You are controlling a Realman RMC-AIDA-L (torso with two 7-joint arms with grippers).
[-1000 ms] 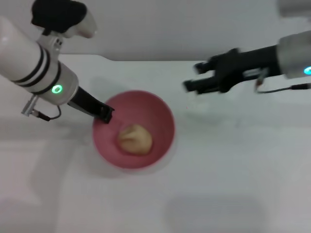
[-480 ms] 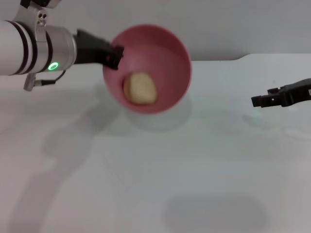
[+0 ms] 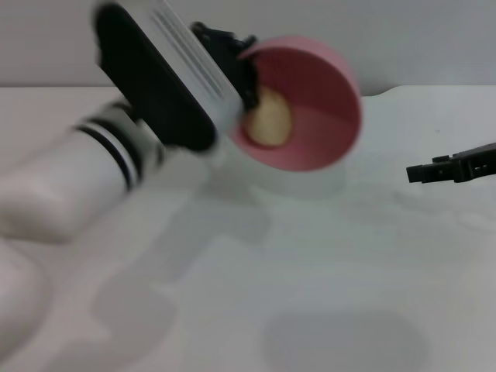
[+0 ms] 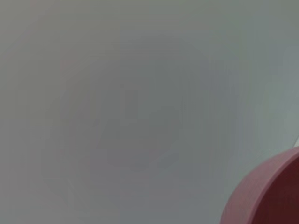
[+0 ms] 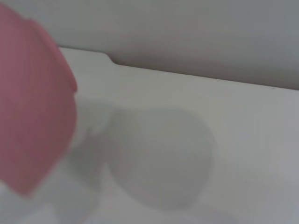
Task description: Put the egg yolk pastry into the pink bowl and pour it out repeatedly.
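**Left gripper tips the bowl with the pastry inside**

Left gripper, seen in the head view at upper left behind its pale, black-banded arm, is clamped on the near-left rim of the pink bowl and carries it in the air above the white table. The bowl is tilted so that its mouth faces the camera and toward the lower left. The pastry lies against the inner wall on the gripper's side, low in the bowl, and has not spilled. In the left wrist view only an edge of the bowl shows over the table; the right wrist view shows its outer wall with its shadow on the table beside it. Farther right, the right gripper hangs idle, well apart from the bowl and holding nothing; its fingers are partly open.

Progress, as judged: the pastry is in the bowl and the lift is made, so the pour is begun but not completed; the tip-out and further repeats remain.

Against the picture half a second earlier, the bowl sits farther right and the left arm has rolled, now covering much of the left side.
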